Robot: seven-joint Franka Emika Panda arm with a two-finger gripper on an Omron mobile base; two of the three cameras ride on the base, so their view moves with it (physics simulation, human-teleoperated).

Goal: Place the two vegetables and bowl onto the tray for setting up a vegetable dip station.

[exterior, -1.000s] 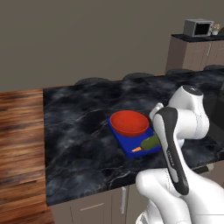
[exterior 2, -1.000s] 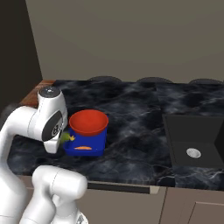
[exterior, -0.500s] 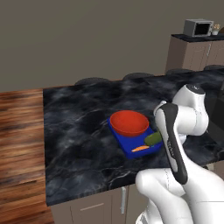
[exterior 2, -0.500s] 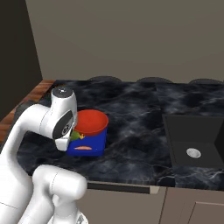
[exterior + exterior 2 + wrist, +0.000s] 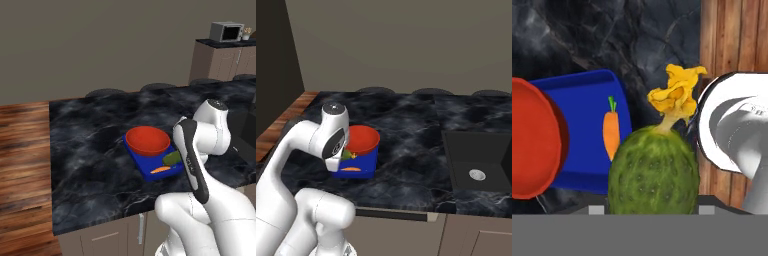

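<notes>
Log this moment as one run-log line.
bowl: on tray | carrot: on tray | pickle: in claw, above tray | remaining: set pickle down

Bumpy green vegetable (image 5: 653, 172) with yellow blossom fills lower centre, close to camera; carrot (image 5: 611, 131) lies on blue tray (image 5: 582, 110); red bowl (image 5: 533, 140) at left on tray; dark marble tabletop (image 5: 612, 35) beyond.

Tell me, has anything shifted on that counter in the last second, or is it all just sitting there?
The arm swung further over the blue tray, carrying the green vegetable clamped in its hand from the tray's edge to just above it, beside the carrot. Nothing was let go. The red bowl, carrot and tray stayed put.
</notes>
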